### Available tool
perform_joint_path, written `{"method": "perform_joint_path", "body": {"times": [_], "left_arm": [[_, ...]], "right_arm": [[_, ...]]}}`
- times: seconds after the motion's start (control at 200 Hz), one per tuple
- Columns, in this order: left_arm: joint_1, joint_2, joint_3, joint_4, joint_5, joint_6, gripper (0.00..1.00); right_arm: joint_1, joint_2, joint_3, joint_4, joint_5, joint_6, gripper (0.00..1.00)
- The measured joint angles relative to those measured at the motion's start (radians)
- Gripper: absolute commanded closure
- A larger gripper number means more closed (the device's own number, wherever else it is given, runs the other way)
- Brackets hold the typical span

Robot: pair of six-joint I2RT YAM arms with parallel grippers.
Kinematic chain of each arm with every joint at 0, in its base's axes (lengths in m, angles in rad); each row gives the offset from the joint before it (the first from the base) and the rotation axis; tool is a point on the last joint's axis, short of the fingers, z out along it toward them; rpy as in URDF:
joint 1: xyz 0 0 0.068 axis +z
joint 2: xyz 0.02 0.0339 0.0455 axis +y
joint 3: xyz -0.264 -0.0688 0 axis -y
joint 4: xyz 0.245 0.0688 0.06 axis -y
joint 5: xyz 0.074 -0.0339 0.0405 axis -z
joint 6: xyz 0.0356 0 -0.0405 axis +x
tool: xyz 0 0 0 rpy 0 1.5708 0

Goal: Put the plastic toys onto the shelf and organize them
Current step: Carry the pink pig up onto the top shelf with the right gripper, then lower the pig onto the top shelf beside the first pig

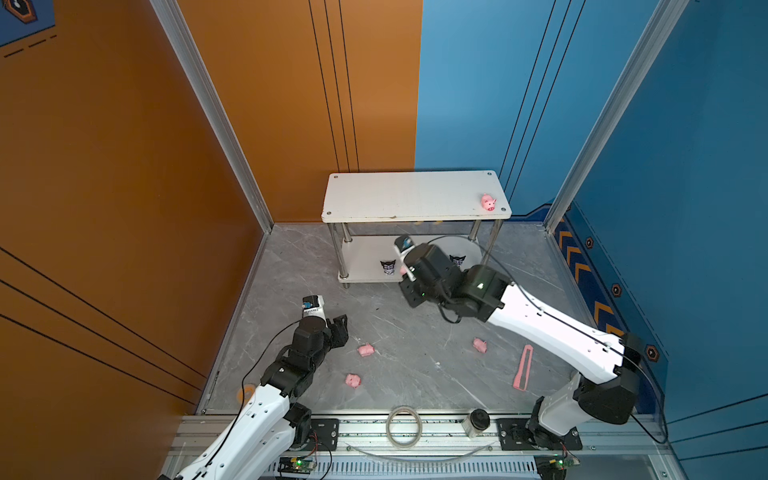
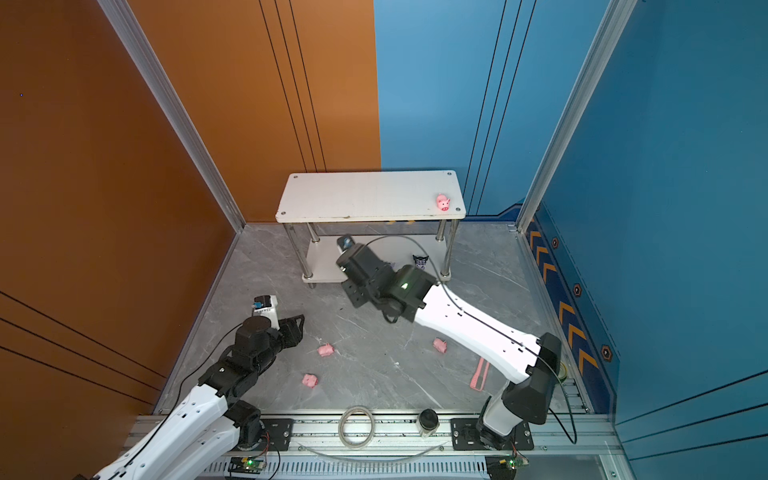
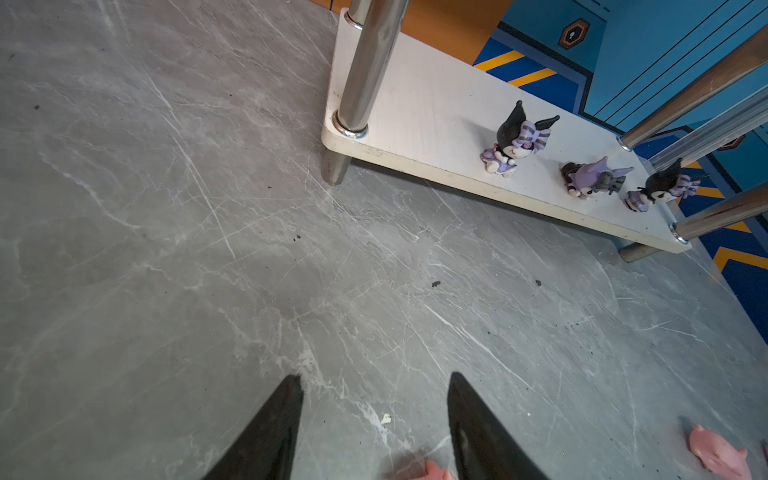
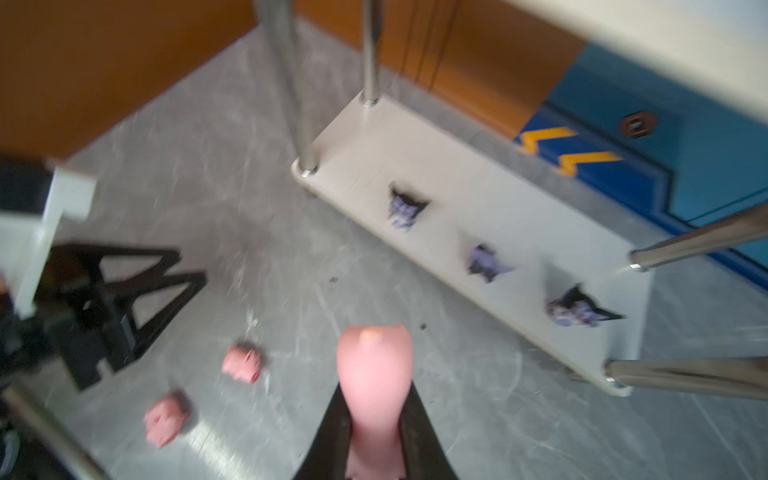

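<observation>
The white shelf (image 1: 415,195) (image 2: 365,195) stands at the back. One pink pig (image 1: 488,202) sits on its top board, near the right end. Three black-and-purple figures (image 3: 513,139) (image 3: 590,178) (image 3: 660,187) stand in a row on the lower board (image 4: 457,178). My right gripper (image 4: 374,390) is shut on a pink pig (image 4: 374,365), held above the floor just in front of the lower board. Three more pigs (image 1: 366,350) (image 1: 353,380) (image 1: 479,345) lie on the grey floor. My left gripper (image 3: 374,378) hangs open and empty over the floor, close to one pig (image 3: 434,471).
A flat pink strip (image 1: 523,368) lies on the floor at the right, partly under the right arm. A tape ring (image 1: 404,426) and a small jar (image 1: 476,422) sit on the front rail. A green can (image 2: 562,370) shows behind the right arm. Walls close in the sides and back.
</observation>
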Motion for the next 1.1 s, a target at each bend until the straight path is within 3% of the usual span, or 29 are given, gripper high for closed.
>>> {"method": "perform_joint_path", "body": {"times": [0.175, 0.441, 0.696, 1.101], "left_arm": [[0.005, -0.031, 0.0, -0.017, 0.0, 0.0, 0.42], [0.01, -0.061, 0.0, -0.054, 0.0, 0.0, 0.42], [0.011, -0.055, 0.0, -0.058, 0.003, 0.0, 0.42], [0.011, -0.053, 0.0, -0.058, 0.003, 0.0, 0.42]], "right_arm": [[-0.138, 0.012, 0.243, -0.06, 0.038, -0.024, 0.83], [-0.294, 0.19, 0.558, -0.173, 0.054, -0.052, 0.83], [-0.367, 0.322, 0.602, -0.252, -0.008, -0.048, 0.81], [-0.396, 0.335, 0.622, -0.264, -0.108, -0.013, 0.79]]}}
